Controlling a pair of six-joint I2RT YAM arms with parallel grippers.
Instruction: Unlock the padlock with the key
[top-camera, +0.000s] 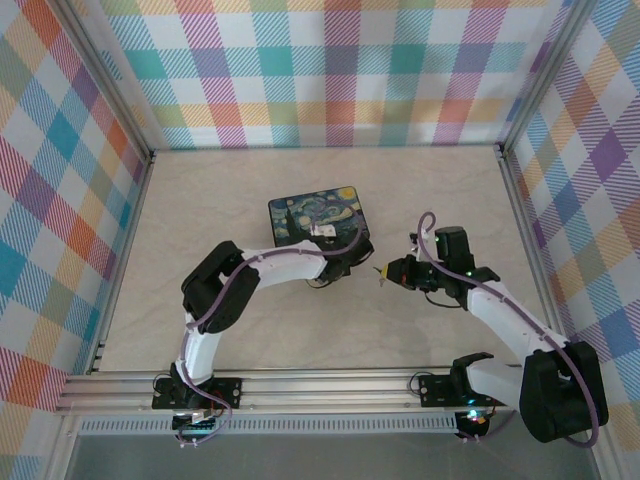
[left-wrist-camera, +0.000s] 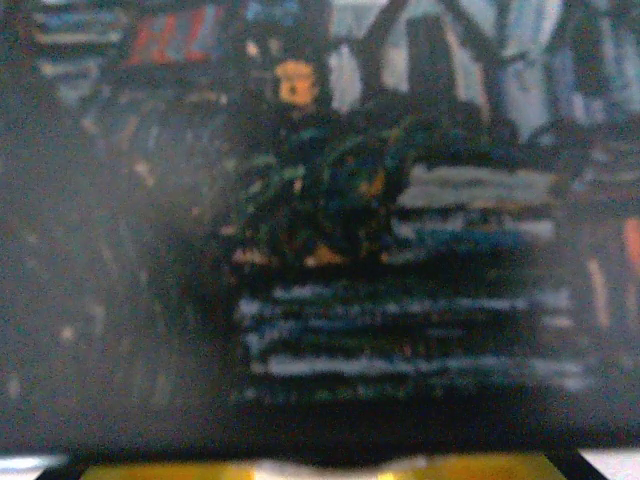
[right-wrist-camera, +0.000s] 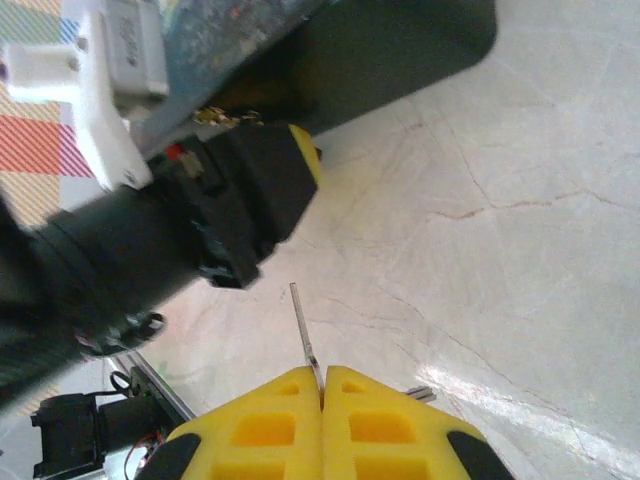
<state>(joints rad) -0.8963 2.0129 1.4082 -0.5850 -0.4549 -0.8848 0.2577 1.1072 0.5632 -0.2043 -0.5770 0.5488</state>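
Note:
My right gripper (right-wrist-camera: 322, 388) has its yellow fingers shut on a thin silver key (right-wrist-camera: 301, 325), whose blade sticks out toward the left arm. Seen from above, the right gripper (top-camera: 385, 272) hovers just right of my left gripper (top-camera: 345, 264), which presses against the front of the dark night-sky box (top-camera: 312, 214). The left gripper's black, yellow-tipped end (right-wrist-camera: 255, 185) sits at the near edge of the box (right-wrist-camera: 400, 50). In the left wrist view the painted box side (left-wrist-camera: 330, 200) is blurred and very close. The padlock is hidden behind the left gripper. Whether the left jaws hold anything is unclear.
The pale marbled tabletop (top-camera: 250, 330) lies open in front of and to the left of the box. Checked walls stand on three sides, with an aluminium rail (top-camera: 320, 385) along the near edge. A purple cable (top-camera: 430, 225) loops above the right wrist.

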